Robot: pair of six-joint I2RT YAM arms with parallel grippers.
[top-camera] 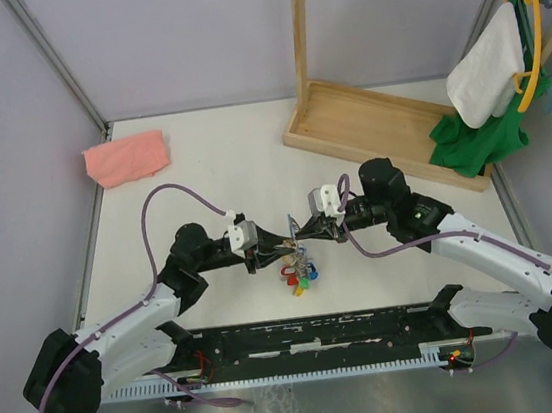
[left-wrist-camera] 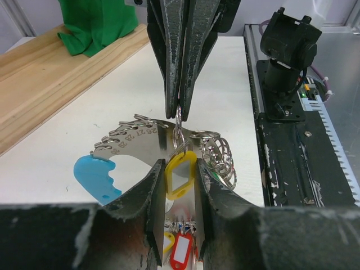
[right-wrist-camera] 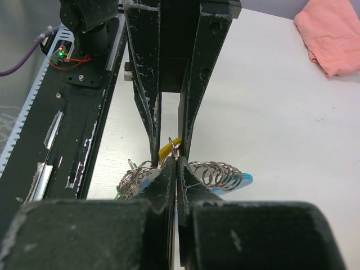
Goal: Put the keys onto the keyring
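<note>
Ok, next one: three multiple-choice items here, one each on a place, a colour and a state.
1. Where is the pink folded cloth? A far left corner of the white table; B near right corner; C in a gripper.
2. What colour is the oblong plastic tag beside the curved grey metal plate? A orange; B light blue; C black.
3. How is the right gripper? A wide open; B shut on a small silver metal ring; C out of view.
Key: A, it lies by that corner; B, the left wrist view shows light blue; B, it pinches the ring.
</note>
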